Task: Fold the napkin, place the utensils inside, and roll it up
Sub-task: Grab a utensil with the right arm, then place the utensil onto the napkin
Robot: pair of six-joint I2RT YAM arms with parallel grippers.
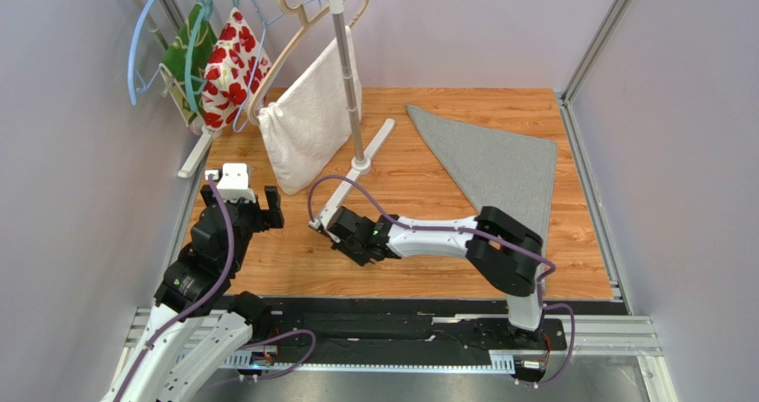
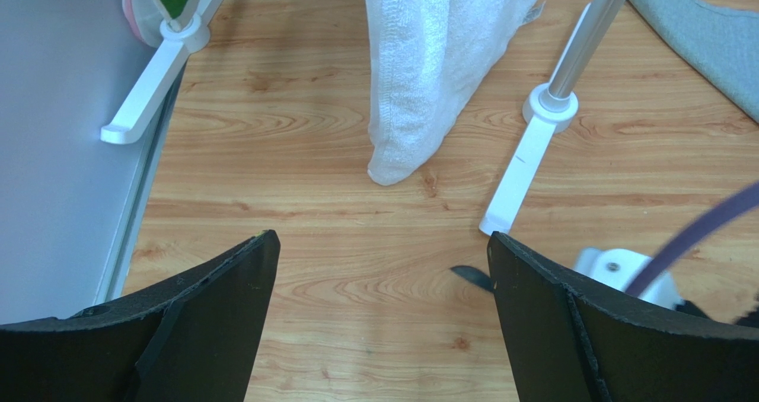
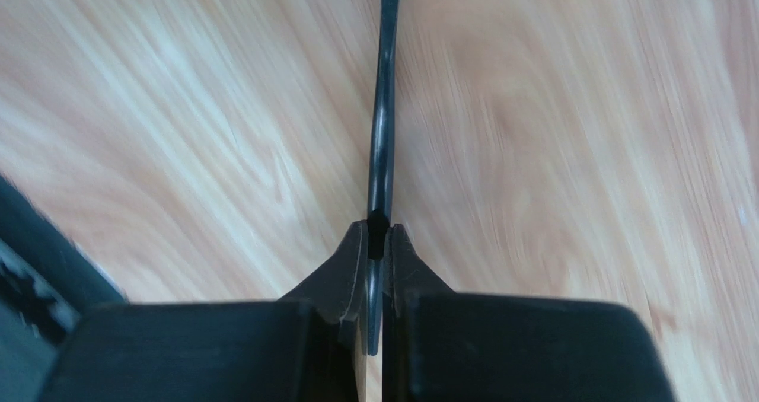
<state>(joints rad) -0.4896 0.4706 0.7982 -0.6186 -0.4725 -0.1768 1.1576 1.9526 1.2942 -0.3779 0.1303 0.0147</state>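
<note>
Right pincer (image 3: 376,233): pinched shut on the slim dark utensil (image 3: 383,126), held edge-on between the two fingertips. Straight ahead of those tips, the rest of the utensil running out over the wooden counter (image 1: 285,264); blurred, so no telling whether touching the wood or just above it. From overhead, right pincer (image 1: 337,228) low over the counter, near the foot of the rack post (image 1: 349,91).

Left pincer (image 2: 379,242): wide open, nothing between the fingers, bare wood below. Off past its right finger, a dark tip of the utensil (image 2: 470,276) just showing. Ahead of it, the hanging white towel (image 2: 428,64), lower corner close to the counter. From overhead, left pincer (image 1: 258,208) just beside the right pincer, apart from it.

Napkin (image 1: 499,166): grey, lying flat as a triangle, well apart from both pincers, toward the far right of the counter, beyond the right arm's elbow. From the left pincer, only its edge (image 2: 713,37) visible, far ahead to the right.
</note>
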